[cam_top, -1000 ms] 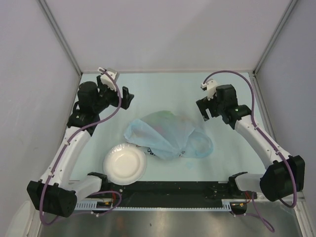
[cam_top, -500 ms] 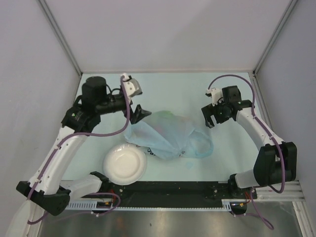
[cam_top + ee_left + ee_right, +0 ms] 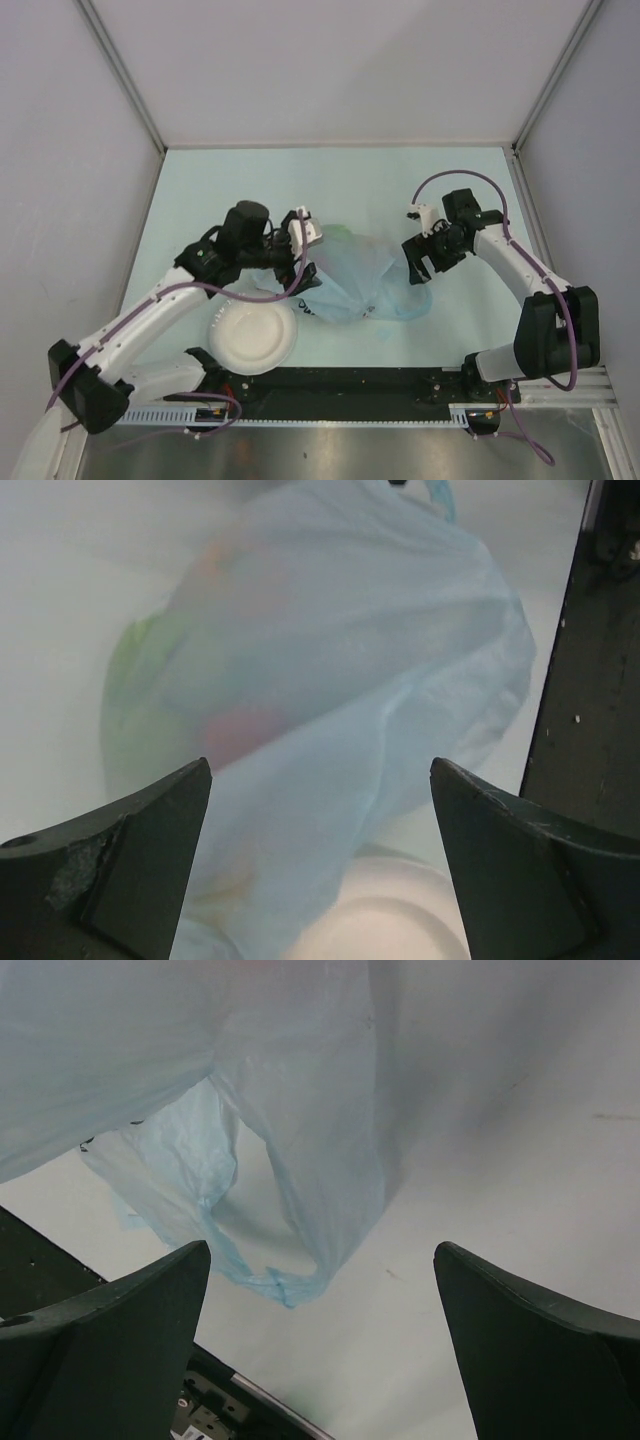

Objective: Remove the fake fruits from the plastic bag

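The light-blue plastic bag (image 3: 348, 275) lies crumpled mid-table, its handle loop (image 3: 408, 298) on the right. The fake fruits sit inside it, blurred through the film: green (image 3: 135, 670), reddish (image 3: 245, 725), orange (image 3: 215, 560); a green patch shows at the bag's far edge (image 3: 340, 230). My left gripper (image 3: 300, 262) is open at the bag's left side, the bag (image 3: 330, 660) between and ahead of its fingers (image 3: 130, 860). My right gripper (image 3: 418, 262) is open and empty, just above the handle loop (image 3: 290, 1210).
A white round plate (image 3: 252, 338) lies at the near left, touching the bag's near-left edge; it also shows under the left gripper (image 3: 400, 910). The black base rail (image 3: 340, 385) runs along the near edge. White walls enclose the table.
My left arm swung from the far-left corner down to the bag's left side, above the plate's edge. My right gripper came nearer and lower, to the bag's right handle. The bag has not moved.
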`<state>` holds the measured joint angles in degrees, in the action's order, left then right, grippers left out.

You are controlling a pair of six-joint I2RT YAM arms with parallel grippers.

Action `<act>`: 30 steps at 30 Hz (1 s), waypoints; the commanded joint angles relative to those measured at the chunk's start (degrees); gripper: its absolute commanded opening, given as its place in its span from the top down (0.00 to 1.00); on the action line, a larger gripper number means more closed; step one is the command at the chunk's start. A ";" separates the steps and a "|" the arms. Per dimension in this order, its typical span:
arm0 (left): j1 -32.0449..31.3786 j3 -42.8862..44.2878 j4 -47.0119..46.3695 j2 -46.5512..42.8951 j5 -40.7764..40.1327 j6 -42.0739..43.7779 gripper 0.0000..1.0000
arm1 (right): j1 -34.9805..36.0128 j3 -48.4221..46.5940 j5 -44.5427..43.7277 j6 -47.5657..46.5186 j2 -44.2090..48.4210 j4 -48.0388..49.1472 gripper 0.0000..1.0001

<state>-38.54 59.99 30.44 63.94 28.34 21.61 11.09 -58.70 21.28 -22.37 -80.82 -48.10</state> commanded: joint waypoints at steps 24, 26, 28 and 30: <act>-20.08 -34.06 -33.77 -11.30 -13.57 12.06 0.32 | 3.67 1.74 -3.96 9.71 -4.35 6.96 0.05; -20.08 -35.02 -37.45 -9.64 -13.48 11.97 0.33 | 3.76 1.66 -4.23 9.71 -5.22 6.96 0.07; -20.17 -35.29 -39.57 -8.31 -13.75 11.44 0.36 | 4.02 1.66 -5.01 9.36 -5.93 7.14 0.08; -20.17 -35.11 -41.07 -6.47 -15.14 11.09 0.41 | 4.11 1.66 -5.54 9.10 -6.89 6.96 0.09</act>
<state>-58.28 25.10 -2.52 55.18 15.07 32.58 14.85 -57.01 17.45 -13.54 -86.06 -41.69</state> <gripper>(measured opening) 0.633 0.918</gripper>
